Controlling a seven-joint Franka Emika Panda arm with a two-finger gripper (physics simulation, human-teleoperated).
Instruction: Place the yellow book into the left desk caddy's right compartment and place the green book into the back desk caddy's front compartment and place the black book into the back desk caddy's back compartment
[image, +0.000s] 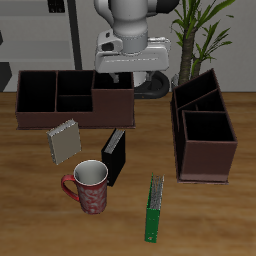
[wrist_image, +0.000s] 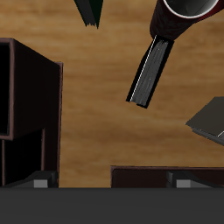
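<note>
My fingers (image: 122, 82) hang high over the back of the tabletop (image: 40, 220), holding nothing; only their tips (wrist_image: 39, 184) show in the wrist view, and they look spread apart. The yellow book (image: 63, 141) lies tilted just in front of the back desk caddy (image: 60, 100), the black book (image: 116, 156) stands on edge beside the red mug (image: 88, 186), and the green book (image: 153, 208) stands on edge nearest the tabletop's front edge. I judge all three to be light, stiff and flat-sided, so none should bend or crush, but their smooth covers could slip in a shallow pinch. The two standing books offer a narrow top edge, and I would close across their thickness near the middle of the spine so they do not swing. The yellow one seems to lie lower and more tilted, so I would take it across its raised edge. The left desk caddy (image: 205, 130) stands near the plant (image: 200, 30), angled, its compartments dark and open. The tabletop is bare wood, with room between things, though the mug nearly touches the black book and could be knocked.
</note>
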